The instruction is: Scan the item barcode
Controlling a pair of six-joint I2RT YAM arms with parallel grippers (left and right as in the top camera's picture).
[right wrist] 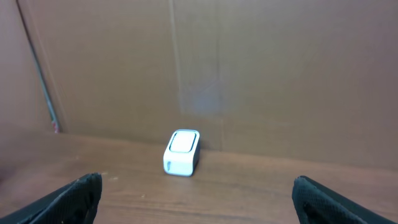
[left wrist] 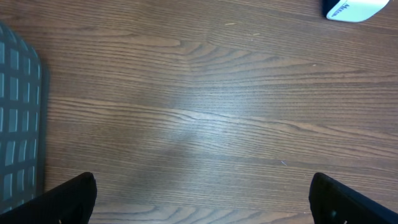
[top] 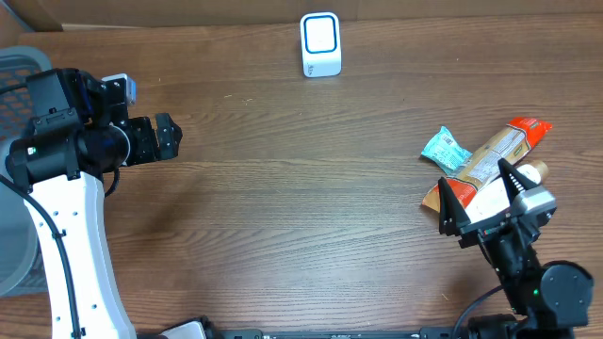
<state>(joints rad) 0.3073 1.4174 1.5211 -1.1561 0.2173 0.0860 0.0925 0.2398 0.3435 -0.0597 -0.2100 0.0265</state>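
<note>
Orange-and-tan crinkly foil snack packet (top: 504, 141) looks light, soft, slippery; I'd pinch its flat middle. My left gripper (top: 173, 138) and right gripper (top: 471, 172) both gape wide, empty.

I'm viewing the whole table (top: 283, 207) from above, the left wrist is peering down close, the right is looking level across, and all are sharing the scanner (right wrist: 182, 152).

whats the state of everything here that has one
left tool, open, empty, above bare table
right tool, open, empty, over the orange packet
scanner, upright, nothing in front of it
teal packet, lying flat, not held
orange packet, lying flat, not held
</note>
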